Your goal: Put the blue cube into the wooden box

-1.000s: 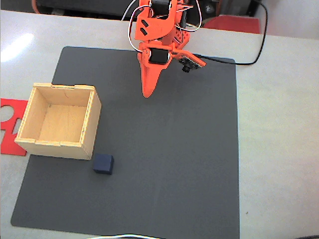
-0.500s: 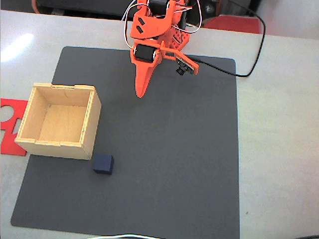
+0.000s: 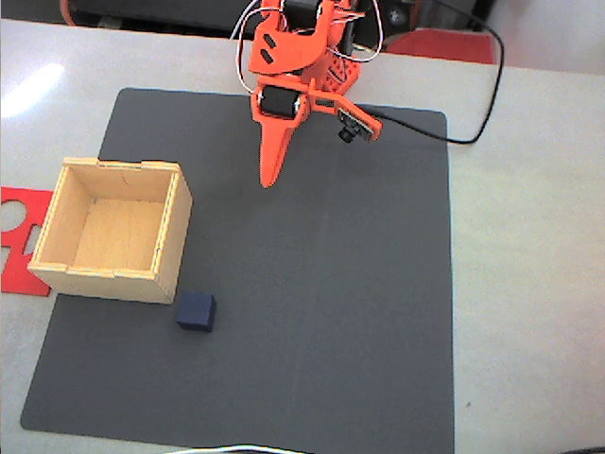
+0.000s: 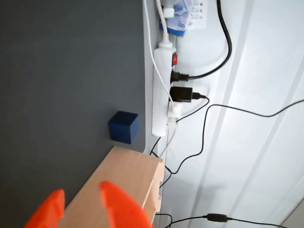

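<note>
Since a second ago the arm has swung slightly toward the left edge of the fixed view; cube and box unmoved.

One blue cube [image 3: 196, 311]: on the dark mat [image 3: 312, 312], near the mat's front-left corner, just beside the box's near right corner, apart from it.

One wooden box [image 3: 112, 228]: open-topped, nothing visible inside, on the mat's left edge.

One red cut-out sheet [image 3: 19, 236]: flat on the table [image 3: 529, 284], partly under the box's left side.

One end effector [image 3: 267, 180]: orange, over the mat's far edge, fingers apart by a narrow gap in the wrist view [image 4: 80, 209], holding nothing. Cube lies well apart from it, nearer the front edge and to the left.

One white power strip [image 4: 162, 90]: on the table beyond the mat in the wrist view.
</note>
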